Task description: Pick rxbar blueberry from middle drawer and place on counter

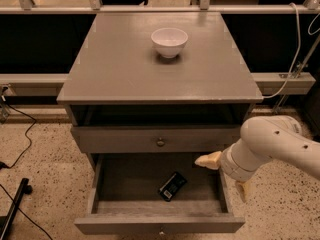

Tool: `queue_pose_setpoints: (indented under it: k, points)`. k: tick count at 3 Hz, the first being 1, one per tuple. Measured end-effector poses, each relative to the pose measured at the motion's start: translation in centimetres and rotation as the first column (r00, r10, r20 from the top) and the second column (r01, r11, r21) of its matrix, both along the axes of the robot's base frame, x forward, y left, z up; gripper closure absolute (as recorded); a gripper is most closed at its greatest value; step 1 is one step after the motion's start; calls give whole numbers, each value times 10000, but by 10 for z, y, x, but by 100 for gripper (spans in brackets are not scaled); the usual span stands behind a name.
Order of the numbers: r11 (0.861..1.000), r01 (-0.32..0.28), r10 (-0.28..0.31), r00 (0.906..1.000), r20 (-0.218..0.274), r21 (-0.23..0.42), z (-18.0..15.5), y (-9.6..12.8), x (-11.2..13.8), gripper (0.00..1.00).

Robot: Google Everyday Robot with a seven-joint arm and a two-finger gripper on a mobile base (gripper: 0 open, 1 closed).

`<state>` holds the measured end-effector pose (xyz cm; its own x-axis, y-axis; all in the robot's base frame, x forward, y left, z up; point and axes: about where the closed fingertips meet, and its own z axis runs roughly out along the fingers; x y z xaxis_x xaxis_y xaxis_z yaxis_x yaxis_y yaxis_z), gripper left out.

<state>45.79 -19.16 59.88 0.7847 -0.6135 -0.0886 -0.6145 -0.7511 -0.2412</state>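
Note:
The rxbar blueberry [172,186], a dark flat packet with a white patch at its near end, lies on the floor of the open middle drawer [155,223], a little right of centre. My gripper [225,175] hovers over the drawer's right side, to the right of the packet and apart from it. Its two cream fingers are spread wide: one fingertip [207,160] points left over the drawer, the other [241,190] hangs outside the right wall. It holds nothing. The counter [125,69] is the grey cabinet top above.
A white bowl [169,41] stands on the counter at the back centre. A closed drawer front with a knob [160,142] sits above the open drawer. Cables lie on the speckled floor at the left [20,149]. A white cable hangs at the right [292,59].

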Motion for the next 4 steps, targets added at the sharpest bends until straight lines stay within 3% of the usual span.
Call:
queue_pose_setpoints:
  k: [1, 2, 3, 4]
  points:
    - [9944, -1055, 1052, 9932, 503, 18, -29, 27, 19, 0]
    - [9864, -1621, 1638, 9823, 910, -265, -51, 41, 29, 0]
    - [9766, -2083, 2134, 9688, 1259, -526, -66, 50, 37, 0]
    - [9594, -2695, 2794, 9488, 1472, -834, -85, 59, 47, 0]
